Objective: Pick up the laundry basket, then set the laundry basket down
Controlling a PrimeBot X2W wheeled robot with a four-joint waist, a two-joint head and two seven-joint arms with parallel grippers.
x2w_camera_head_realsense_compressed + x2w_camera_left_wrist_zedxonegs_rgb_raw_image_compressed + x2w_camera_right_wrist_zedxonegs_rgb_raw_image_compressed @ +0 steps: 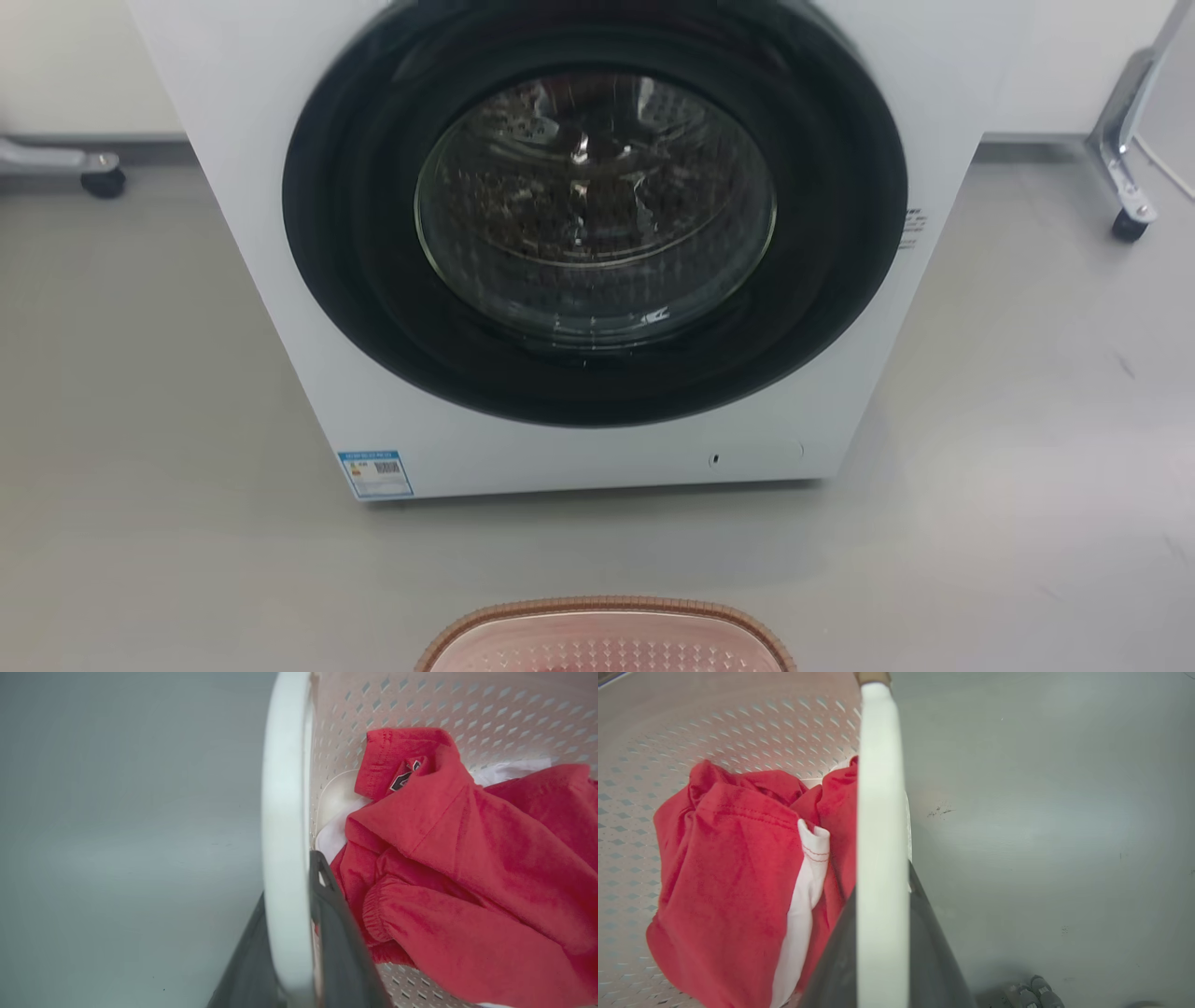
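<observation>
A laundry basket [605, 607], pale pink with a brown woven-look rim, shows at the bottom centre of the head view. It is over the grey floor [140, 392], directly in front of a white washing machine [560, 457], with a strip of bare floor between the two. Whether the basket rests on the floor or hangs clear of it cannot be told. The machine's round dark door [594, 215] is closed, its glass showing the metal drum, and a blue label [375, 473] is stuck at the lower left corner of its front. In the left wrist view, the left gripper [289, 877] has its jaws closed on the white left handle [285, 788] of the basket, with one dark finger [338, 933] on the basket side of the bar and the other on the floor side. In the right wrist view, the right gripper [882, 879] clamps the white right handle [882, 788] the same way, jaws pressed to both faces of the bar. Inside the perforated basket lies a crumpled red garment [467, 868], with white cloth [334, 835] showing beneath it. A small black castor [103, 180] stands at the far left edge of the floor.
</observation>
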